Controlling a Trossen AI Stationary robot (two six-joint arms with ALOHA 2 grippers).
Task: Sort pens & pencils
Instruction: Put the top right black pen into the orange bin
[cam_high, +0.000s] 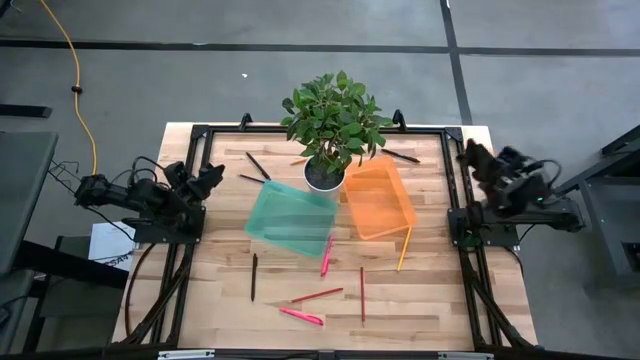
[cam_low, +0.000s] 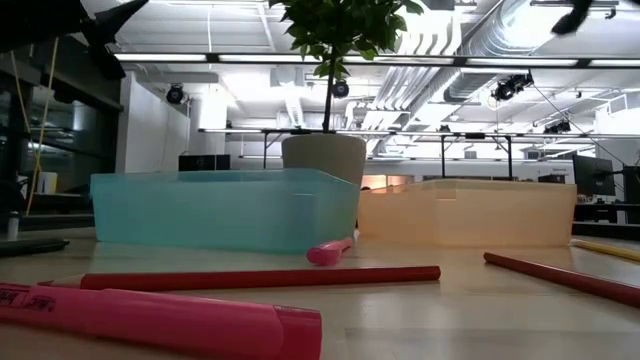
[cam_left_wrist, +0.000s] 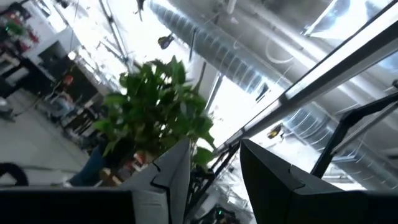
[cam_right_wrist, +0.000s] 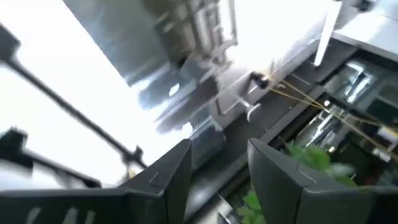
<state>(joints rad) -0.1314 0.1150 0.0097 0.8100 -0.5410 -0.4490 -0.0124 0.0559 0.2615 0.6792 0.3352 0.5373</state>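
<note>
Pens and pencils lie flat and scattered on the wooden table. Black pens lie at the far side and another black pen at the near left. Pink pens lie near the front; one fills the low view's foreground. Red pencils and a yellow-orange pencil lie near the front and right. My left gripper is raised at the table's left edge, open and holding nothing. My right gripper is raised at the right edge, open and holding nothing.
A teal bin and an orange bin stand side by side mid-table. A potted plant stands behind them at the far edge. A black frame runs round the table top. A strip of bare wood lies at the near right.
</note>
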